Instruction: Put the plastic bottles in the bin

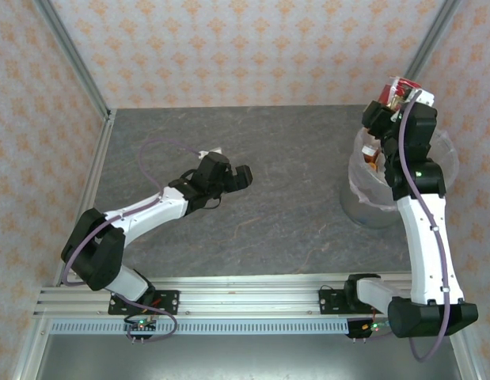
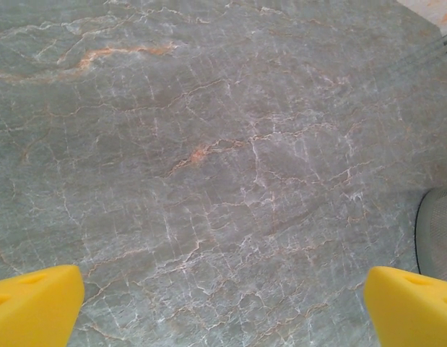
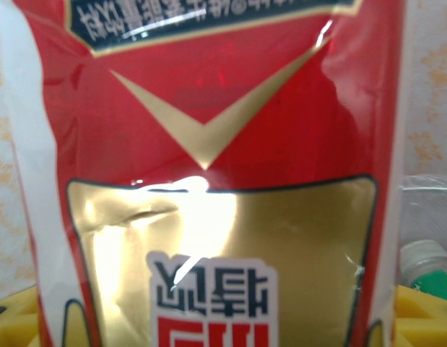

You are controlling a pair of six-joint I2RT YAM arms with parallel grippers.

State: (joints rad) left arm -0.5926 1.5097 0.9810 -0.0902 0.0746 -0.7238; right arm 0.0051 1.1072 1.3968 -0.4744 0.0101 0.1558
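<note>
Right arm: reared up tall at the far right of the table (image 1: 308,158), its wrist lifted above the bin (image 1: 446,155).
Right gripper (image 1: 393,101): clamped on a red-labelled bottle (image 1: 401,87), with the jaws partway in and one on either side of it.
Right fingers (image 3: 14,318): yellow, and on the wrist camera they peek in at both bottom corners, hugging the bottle's sides.
Red-labelled bottle: held in the air over the far rim of the bin, not inside it. Up close its label is glossy red with a gold chevron, a gold panel and upside-down lettering.
Bin: a round grey mesh wastebasket with a clear liner. It stands on the table at the right, just ahead of the right arm's upper link.
Inside the bin: an orange-brown item (image 1: 373,155) shows near the left wall in the overhead view, but I cannot tell exactly what it is.
Second bottle (image 3: 425,269): pale cap over green, with clear crumpled plastic around it. It shows past the right edge of the held bottle.
Left arm: stretched out low across the middle of the table, well away from the bin.
Left gripper (image 1: 240,178): spread wide with nothing between the jaws.
Left fingertips (image 2: 35,303): yellow, one in each bottom corner of the wrist view, with bare grey veined stone between them.
Right edge of the left wrist view: a grey curved shape (image 2: 438,242) that I cannot identify.
Surroundings: orange-patterned walls (image 1: 229,47) close in behind and on both sides.
</note>
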